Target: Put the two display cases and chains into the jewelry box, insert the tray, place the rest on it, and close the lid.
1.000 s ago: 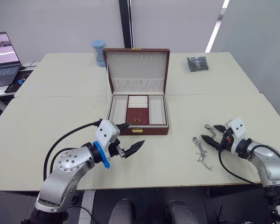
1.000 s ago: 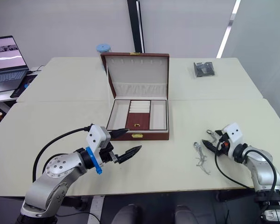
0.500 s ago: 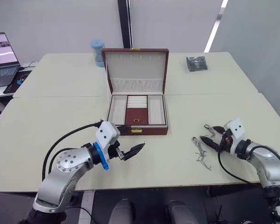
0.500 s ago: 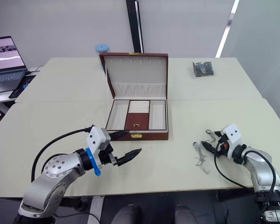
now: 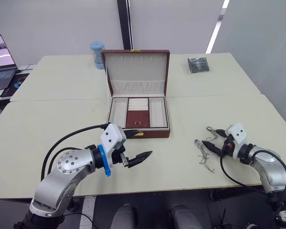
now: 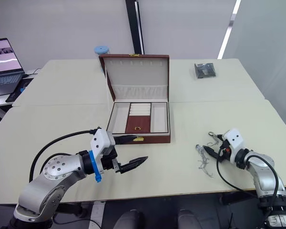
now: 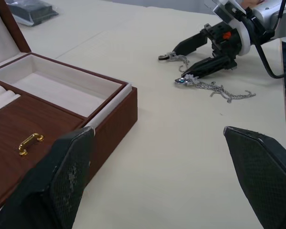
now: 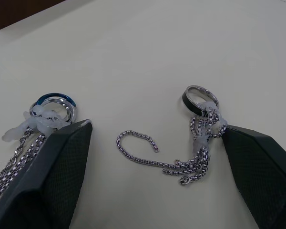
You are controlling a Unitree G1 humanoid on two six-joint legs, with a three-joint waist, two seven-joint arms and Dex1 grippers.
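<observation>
The jewelry box (image 5: 115, 112) stands open mid-table with its lid (image 5: 136, 70) upright. The tray (image 7: 52, 114), with its brown centre and gold handle, sits inside it. The display cases (image 5: 198, 64) lie as a dark stack at the far right of the table. Two chains lie near the front right: one with a blue ring (image 8: 51, 106), one with a dark ring (image 8: 200, 98). My right gripper (image 5: 211, 138) is open, its fingers straddling the dark-ring chain on the table. My left gripper (image 5: 140, 143) is open and holds nothing, just in front of the box.
A blue-lidded jar (image 5: 97, 47) stands behind the box on the left. A laptop (image 5: 0, 57) sits on a side desk at the far left. A seam (image 5: 62, 99) runs across the table level with the box.
The camera has shifted a little. My left gripper has edged right and towards the table's front edge. The right gripper stays at the chains.
</observation>
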